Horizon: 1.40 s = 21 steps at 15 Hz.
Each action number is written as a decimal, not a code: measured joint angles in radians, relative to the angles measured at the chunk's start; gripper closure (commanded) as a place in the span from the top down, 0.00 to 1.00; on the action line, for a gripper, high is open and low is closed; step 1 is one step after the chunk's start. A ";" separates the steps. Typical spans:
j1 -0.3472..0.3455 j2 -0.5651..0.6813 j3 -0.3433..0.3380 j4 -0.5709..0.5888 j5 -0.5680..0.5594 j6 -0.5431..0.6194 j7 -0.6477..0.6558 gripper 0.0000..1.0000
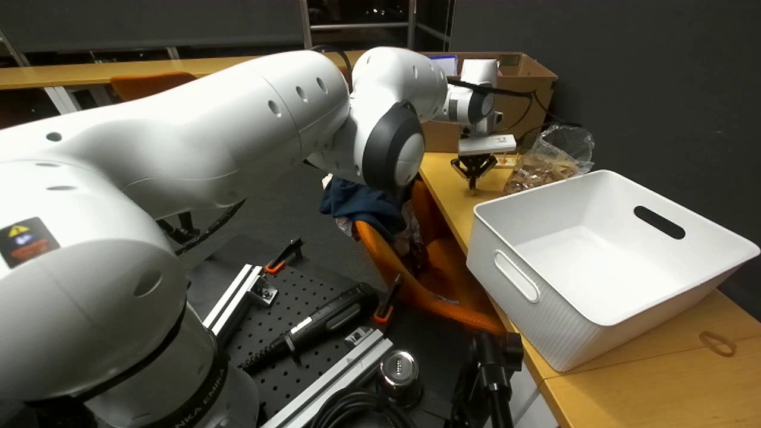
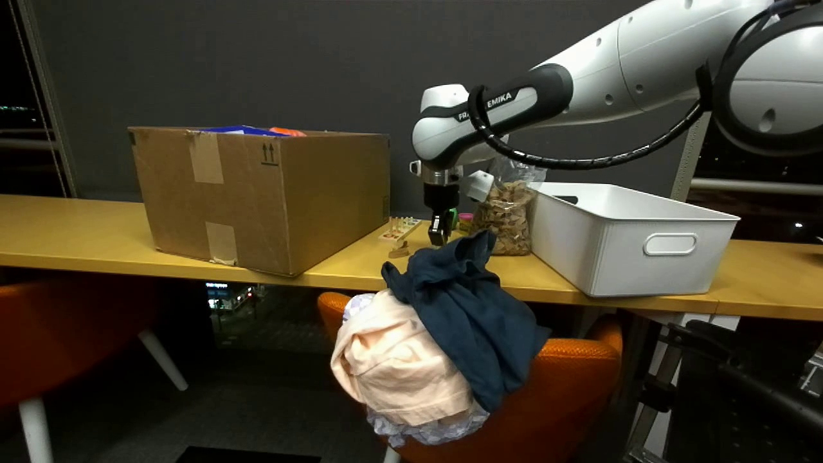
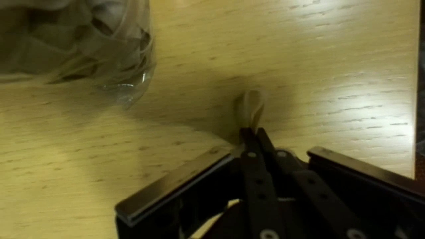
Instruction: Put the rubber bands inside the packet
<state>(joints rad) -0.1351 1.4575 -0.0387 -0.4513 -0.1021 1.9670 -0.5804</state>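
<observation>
The packet is a clear crinkly plastic bag [image 1: 568, 141], standing on the table with tan rubber bands [image 2: 508, 222] filling its lower part. The bag also shows at the upper left of the wrist view [image 3: 132, 84]. My gripper [image 3: 251, 131] is shut on one rubber band [image 3: 254, 103], whose loop sticks out past the fingertips. It points down above the table, beside the bag and apart from it. The gripper also shows in both exterior views [image 1: 472, 183] [image 2: 439, 238]. A few loose bands [image 2: 398, 249] lie on the table near the gripper; another band [image 1: 717, 343] lies in front of the white tub.
A white tub [image 1: 523, 232] stands right beside the bag. A brown cardboard box [image 2: 334, 199] stands on the gripper's other side. A small pegged wooden board [image 2: 402, 228] lies near the box. Clothes [image 2: 476, 321] are heaped on an orange chair at the table's edge.
</observation>
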 measured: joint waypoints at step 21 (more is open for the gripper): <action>-0.068 -0.348 -0.273 0.025 -0.205 -0.207 0.392 0.01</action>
<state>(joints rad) -0.2028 1.1092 -0.3116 -0.4258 -0.3068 1.7601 -0.1888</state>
